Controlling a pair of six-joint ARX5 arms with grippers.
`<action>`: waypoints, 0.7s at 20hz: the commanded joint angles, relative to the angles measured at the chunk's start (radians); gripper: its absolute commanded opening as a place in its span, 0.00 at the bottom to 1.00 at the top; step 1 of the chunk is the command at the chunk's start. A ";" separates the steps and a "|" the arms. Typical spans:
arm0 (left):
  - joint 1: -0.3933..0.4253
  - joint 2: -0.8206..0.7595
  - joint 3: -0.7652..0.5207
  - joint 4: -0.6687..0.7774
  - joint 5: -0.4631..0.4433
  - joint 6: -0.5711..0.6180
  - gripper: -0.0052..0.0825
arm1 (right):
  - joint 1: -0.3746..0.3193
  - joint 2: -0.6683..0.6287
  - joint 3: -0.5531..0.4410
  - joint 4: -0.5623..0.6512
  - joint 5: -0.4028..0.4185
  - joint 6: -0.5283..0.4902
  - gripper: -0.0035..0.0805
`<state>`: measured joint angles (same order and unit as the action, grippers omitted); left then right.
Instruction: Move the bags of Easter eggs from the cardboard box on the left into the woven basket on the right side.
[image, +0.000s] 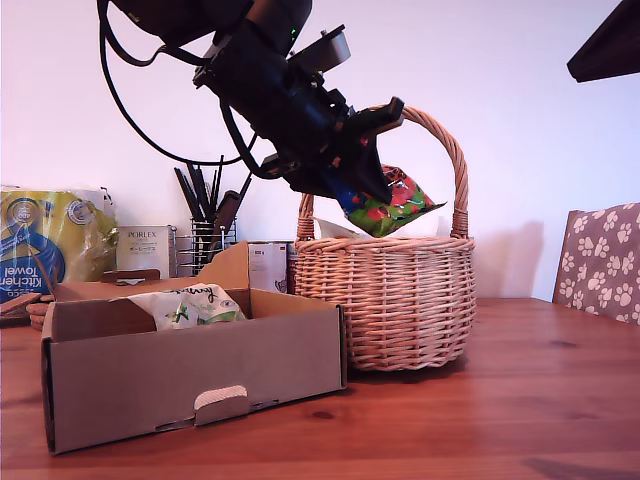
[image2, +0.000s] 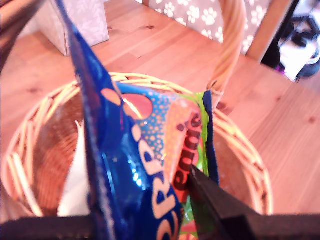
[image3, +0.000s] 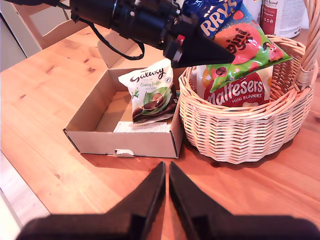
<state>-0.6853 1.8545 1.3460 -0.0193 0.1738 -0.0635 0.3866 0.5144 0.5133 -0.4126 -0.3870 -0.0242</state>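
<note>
Seen only from second wrist view: red Maltesers pouch inside round tan wicker basket; first tool clamping dark blue pouch; second tool closed, empty.

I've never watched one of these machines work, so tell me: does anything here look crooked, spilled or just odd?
Nothing is spilled or damaged. The oddest sight is the blue Terry's bag, dangling tilted from my first gripper above the woven basket. One Galaxy bag leans against the wall of the cardboard box.
</note>
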 joint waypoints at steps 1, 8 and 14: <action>-0.007 0.026 -0.014 0.021 -0.001 -0.017 0.23 | 0.000 -0.002 0.007 0.005 -0.007 -0.002 0.03; -0.031 0.077 -0.014 0.048 -0.034 -0.015 0.23 | 0.000 -0.002 0.007 0.008 -0.007 -0.001 0.03; -0.032 0.077 -0.013 0.042 -0.033 -0.010 0.57 | 0.000 -0.002 0.007 0.008 -0.008 0.001 0.03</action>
<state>-0.7128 1.9224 1.3460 0.0086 0.1375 -0.0753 0.3866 0.5144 0.5133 -0.4114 -0.3874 -0.0238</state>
